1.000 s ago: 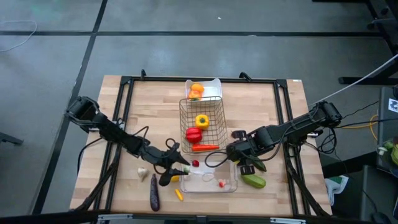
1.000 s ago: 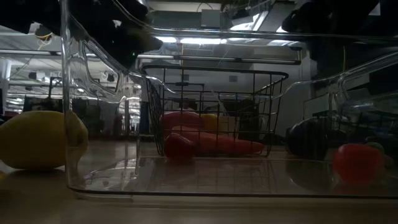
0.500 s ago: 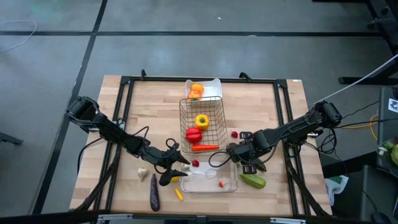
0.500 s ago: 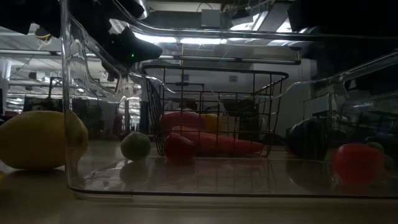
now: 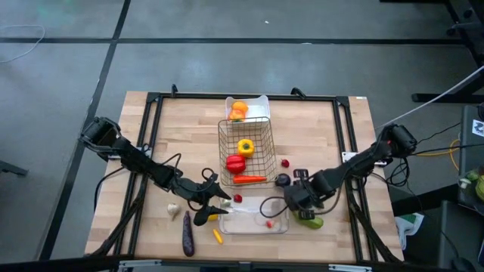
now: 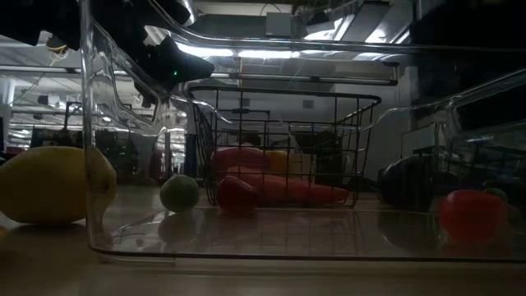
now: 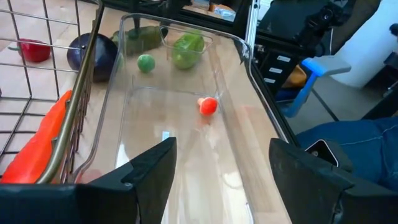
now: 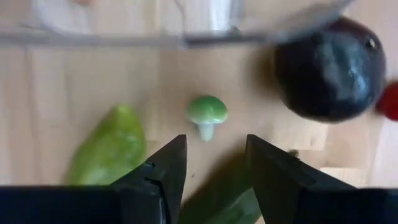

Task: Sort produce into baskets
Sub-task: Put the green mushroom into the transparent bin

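Produce lies scattered around one landmark, the deep wire basket (image 5: 245, 153) in the middle of the wooden table (image 5: 189, 128). Inside the basket sit a yellow pepper (image 5: 245, 146), a red pepper (image 5: 235, 163) and a carrot (image 5: 249, 179) along its near edge. Behind the basket, touching its far rim, the small white tray (image 5: 261, 101) holds an orange fruit (image 5: 238, 111). In front of the basket lies the clear plastic tray (image 5: 281, 224), shallow and see-through, with a tiny red radish (image 7: 208, 106) and a small green ball (image 6: 179, 193) on its floor.

Left of the clear tray, near the basket's front left corner, are a garlic bulb (image 5: 174, 208), a long purple eggplant (image 5: 187, 234), a lemon (image 6: 51, 186) and a small yellow piece (image 5: 218, 236). Right of the basket rest a small red fruit (image 5: 285, 162) and a round dark eggplant (image 8: 329, 68); beyond that, a green pepper (image 8: 109, 149) and a small green mushroom-shaped piece (image 8: 206, 112) lie on the wood.

The left gripper (image 5: 215, 205) hovers at the clear tray's left end, its fingers (image 7: 146, 171) spread apart with nothing between them. The right gripper (image 8: 208, 165) hangs right of the clear tray, above the green mushroom-shaped piece, fingers parted and holding nothing. The basket's wire wall stands between the left gripper and the carrot.
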You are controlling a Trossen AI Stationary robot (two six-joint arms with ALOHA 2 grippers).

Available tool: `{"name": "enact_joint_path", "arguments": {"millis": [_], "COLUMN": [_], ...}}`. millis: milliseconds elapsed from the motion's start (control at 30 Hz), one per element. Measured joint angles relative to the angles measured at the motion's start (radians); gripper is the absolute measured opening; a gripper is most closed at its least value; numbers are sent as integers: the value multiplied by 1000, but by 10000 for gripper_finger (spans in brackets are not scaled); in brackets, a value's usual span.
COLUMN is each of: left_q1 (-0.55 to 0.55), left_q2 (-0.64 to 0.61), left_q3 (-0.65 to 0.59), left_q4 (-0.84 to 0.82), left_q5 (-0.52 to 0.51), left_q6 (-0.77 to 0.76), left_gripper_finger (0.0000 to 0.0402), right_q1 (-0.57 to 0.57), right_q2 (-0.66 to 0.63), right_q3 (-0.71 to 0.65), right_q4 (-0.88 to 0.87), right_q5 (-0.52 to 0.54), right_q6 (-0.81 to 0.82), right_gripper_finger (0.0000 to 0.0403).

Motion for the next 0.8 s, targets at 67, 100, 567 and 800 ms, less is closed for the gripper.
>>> {"name": "enact_joint_path", "arguments": {"millis": [67,100,567,800], "left_q1": [0,0,0,0], "left_q2": [0,0,0,0], "left_q3": [0,0,0,0], "left_q4": [0,0,0,0], "left_q5": [0,0,0,0], "left_q6": [0,0,0,0], "left_gripper_finger": [251,251,251,251], "right_q1": [13,18,15,15], "right_q2": [0,0,0,0], "right_q3": [-30,-47,-172,-234], "right_q4": [18,33,228,323], "right_q5": [30,37,56,66], "right_q6": [22,30,31,31], "right_gripper_finger": [166,166,166,166]}}
